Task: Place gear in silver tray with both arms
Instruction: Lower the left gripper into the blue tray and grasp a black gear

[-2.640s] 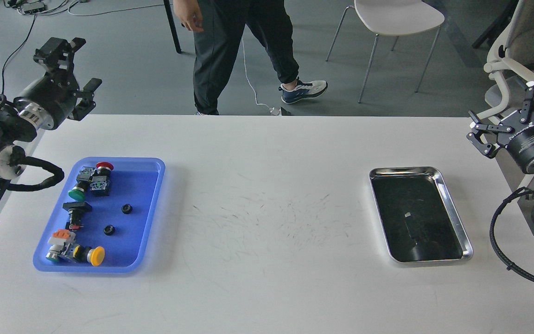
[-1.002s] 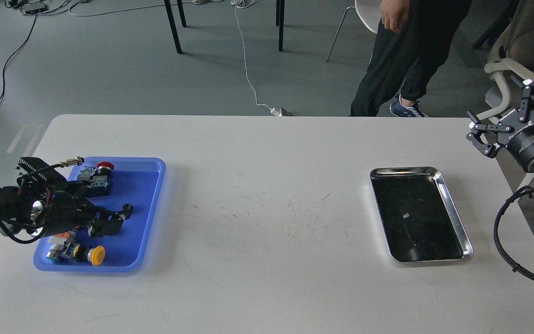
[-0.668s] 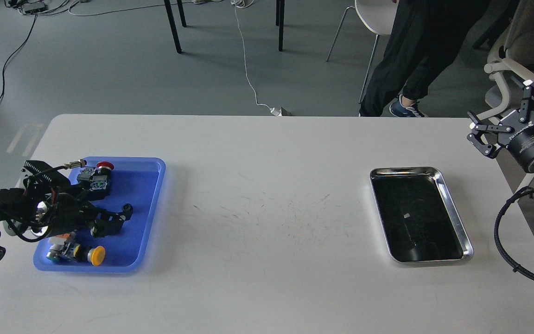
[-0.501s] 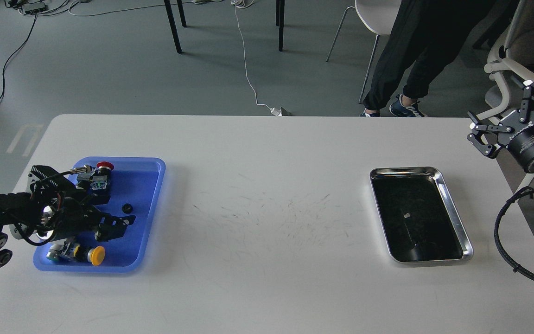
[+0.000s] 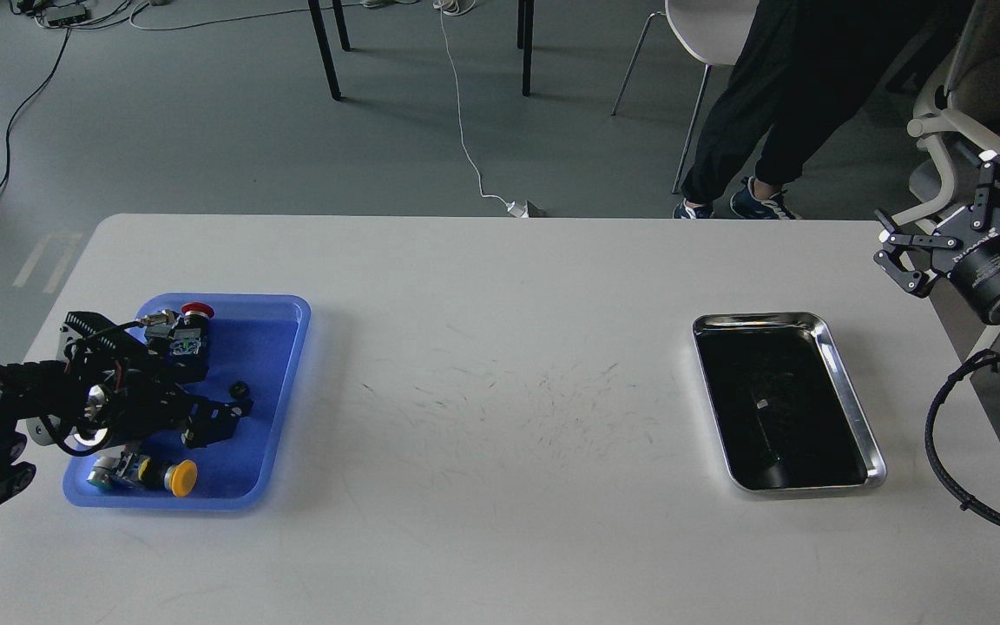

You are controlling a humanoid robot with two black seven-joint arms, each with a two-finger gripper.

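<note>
Left end effector (image 5: 220, 418) reaches low into the blue tray (image 5: 279, 408) at the table's (image 5: 500, 538) left, dark against the parts there; whether its fingers are spread cannot be told. Right end effector (image 5: 951, 221) hovers with fingers spread beyond the right edge. Between them the white surface is scuffed with fine dark scratches. Toward the right lies the silver tray (image 5: 856, 408). A person's legs (image 5: 752, 113) and a chair (image 5: 708, 26) stand on the grey floor beyond.
</note>
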